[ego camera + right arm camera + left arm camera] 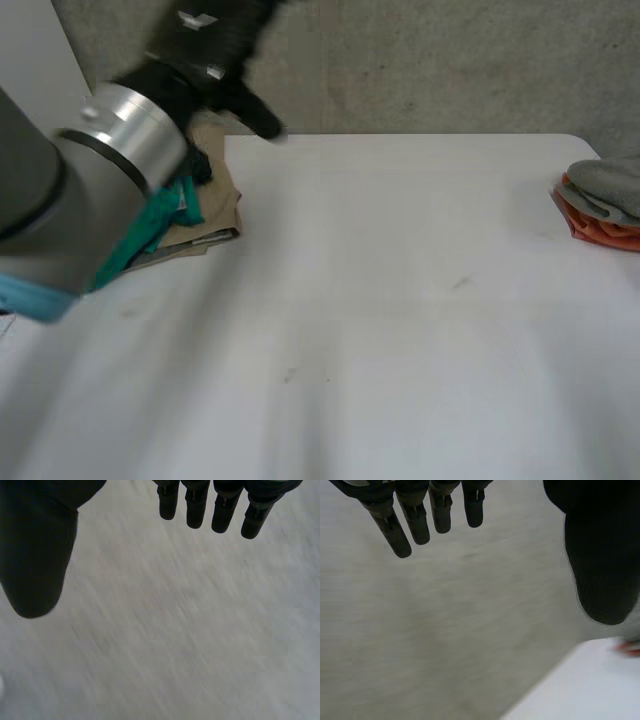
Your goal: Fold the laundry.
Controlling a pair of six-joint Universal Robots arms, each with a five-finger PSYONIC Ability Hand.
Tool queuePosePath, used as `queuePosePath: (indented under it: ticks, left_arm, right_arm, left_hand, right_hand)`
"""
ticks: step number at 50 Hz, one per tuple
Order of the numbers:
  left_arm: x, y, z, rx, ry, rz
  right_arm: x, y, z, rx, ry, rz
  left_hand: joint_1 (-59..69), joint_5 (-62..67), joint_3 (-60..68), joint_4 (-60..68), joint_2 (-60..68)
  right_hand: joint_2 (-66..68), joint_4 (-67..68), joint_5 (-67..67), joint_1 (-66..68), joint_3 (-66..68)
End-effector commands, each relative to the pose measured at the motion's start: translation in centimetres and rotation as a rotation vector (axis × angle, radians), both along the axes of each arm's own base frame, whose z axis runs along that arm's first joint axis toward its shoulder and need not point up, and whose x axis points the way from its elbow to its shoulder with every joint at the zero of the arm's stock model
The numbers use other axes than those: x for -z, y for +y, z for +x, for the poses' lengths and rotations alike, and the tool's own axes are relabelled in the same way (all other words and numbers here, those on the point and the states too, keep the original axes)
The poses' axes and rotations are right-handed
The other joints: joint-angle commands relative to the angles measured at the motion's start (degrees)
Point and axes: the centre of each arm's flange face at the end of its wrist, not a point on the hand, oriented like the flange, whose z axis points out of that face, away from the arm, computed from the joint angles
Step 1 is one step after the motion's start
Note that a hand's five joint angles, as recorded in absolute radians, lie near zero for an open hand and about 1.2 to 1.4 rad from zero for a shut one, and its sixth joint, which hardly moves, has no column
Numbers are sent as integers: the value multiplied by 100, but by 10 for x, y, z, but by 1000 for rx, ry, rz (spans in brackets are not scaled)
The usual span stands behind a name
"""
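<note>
While the left hand (602, 555) hangs empty, its fingers (415, 522) straight and spread well apart from the thumb, it is out past the table (585, 690). The white corner of the table lies beyond the thumb, and grey floor lies under the palm. The right hand (37, 545) is also relaxed and empty, with its fingers (195, 505) straight above a pale, bare surface. Close beside the left wrist, at the table's edge, sits a loose heap of tan and teal laundry (205, 205), not yet folded. Far from that hand, at the opposite side of the table, lies a folded grey and orange stack (603, 203). The heap sits so near the edge that a sweep of the left arm (120, 140) back toward it could likely push it off. A broad grab might also lift several garments at once. The wrist views settle how the fingers stand, while the head view supplies the layout of both piles with bare table between them. The left wrist view adds a reddish sliver (630, 649) on the table beyond the thumb, too blurred to identify.
</note>
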Motion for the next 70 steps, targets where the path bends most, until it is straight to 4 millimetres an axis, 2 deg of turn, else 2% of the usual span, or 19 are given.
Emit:
queuePosePath:
  ticks: [1, 5, 7, 11, 17, 18, 26, 29, 37, 41, 42, 45, 49, 52, 56, 61, 65, 68, 70]
  left_arm:
    - [25, -86, 74, -378, -171, -96]
    - [79, -131, 102, -450, -345, -37]
    - [113, -148, 113, -435, -431, 5]
    - [152, -169, 130, -392, -506, 51]
    - [187, -175, 134, -325, -523, 124]
    - [191, -174, 134, -313, -523, 133]
    - [186, -170, 121, -283, -515, 102]
    - [182, -165, 107, -263, -511, 72]
    - [88, -113, 52, -197, -348, -127]
    - [25, -71, 24, -106, -163, -242]
    - [0, -58, 22, -85, -88, -286]
    - [-27, -46, 24, -76, 9, -324]
    - [-37, -29, 8, 7, 124, -283]
    - [-30, -12, -12, 92, 152, -240]
    - [2, 7, -45, 207, 157, -125]
    - [67, 32, -87, 343, 144, 98]
    - [106, 45, -106, 411, 163, 254]
    - [116, 46, -110, 431, 190, 309]
    - [118, 47, -111, 435, 205, 330]
  right_arm:
    - [44, 74, 126, -465, -29, 154]
    - [75, 105, 163, -568, -16, 253]
    - [87, 114, 171, -586, -15, 291]
    - [107, 126, 176, -595, -11, 372]
    - [132, 131, 173, -570, 17, 485]
    - [135, 132, 173, -569, 22, 497]
    - [144, 140, 172, -556, 41, 564]
    - [145, 141, 172, -555, 39, 575]
    - [141, 139, 168, -506, 29, 568]
    - [135, 138, 165, -470, 21, 548]
    - [134, 138, 165, -467, 20, 546]
    - [133, 138, 164, -457, 18, 543]
    - [130, 140, 163, -454, 15, 542]
    - [127, 141, 163, -454, 10, 547]
    - [123, 140, 161, -442, 7, 540]
    - [116, 133, 148, -351, -16, 517]
    - [113, 129, 141, -300, -60, 513]
    - [112, 127, 139, -288, -89, 513]
    - [112, 127, 139, -289, -106, 516]
  left_hand:
    - [197, 19, 78, 124, 112]
    - [214, 37, 95, 142, 129]
    - [231, 53, 112, 158, 146]
    - [281, 103, 162, 208, 196]
    - [1742, 1564, 1623, 1669, 1657]
    - [2678, 2500, 2558, 2605, 2592]
    - [6901, 6723, 6782, 6828, 6816]
    - [6907, 6729, 6788, 6834, 6822]
    - [6907, 6729, 6788, 6834, 6822]
    - [6907, 6729, 6788, 6834, 6822]
    - [6907, 6729, 6788, 6834, 6822]
    - [6907, 6729, 6788, 6834, 6822]
    - [6907, 6729, 6788, 6834, 6822]
    - [6907, 6729, 6788, 6834, 6822]
    - [6907, 6729, 6788, 6834, 6822]
    - [6907, 6729, 6788, 6834, 6822]
    - [6907, 6729, 6788, 6834, 6822]
    - [6876, 6698, 6757, 6803, 6791]
    - [4661, 4484, 4542, 4589, 4576]
  right_hand:
    - [-238, -249, -258, -329, -239]
    - [-238, -249, -258, -329, -239]
    - [-238, -249, -258, -329, -239]
    - [-238, -249, -258, -329, -239]
    - [-238, -249, -258, -329, -239]
    - [-238, -249, -258, -329, -239]
    - [-238, -249, -258, -329, -239]
    - [-238, -249, -258, -329, -239]
    - [-238, -249, -258, -329, -239]
    - [-238, -249, -258, -329, -239]
    - [-238, -249, -258, -329, -239]
    - [-238, -249, -258, -329, -239]
    - [-238, -249, -258, -329, -239]
    - [-238, -249, -258, -329, -239]
    - [-238, -249, -258, -329, -239]
    - [-238, -249, -258, -329, -239]
    - [-238, -249, -258, -329, -239]
    - [-238, -249, -258, -329, -239]
    - [-238, -249, -258, -329, -239]
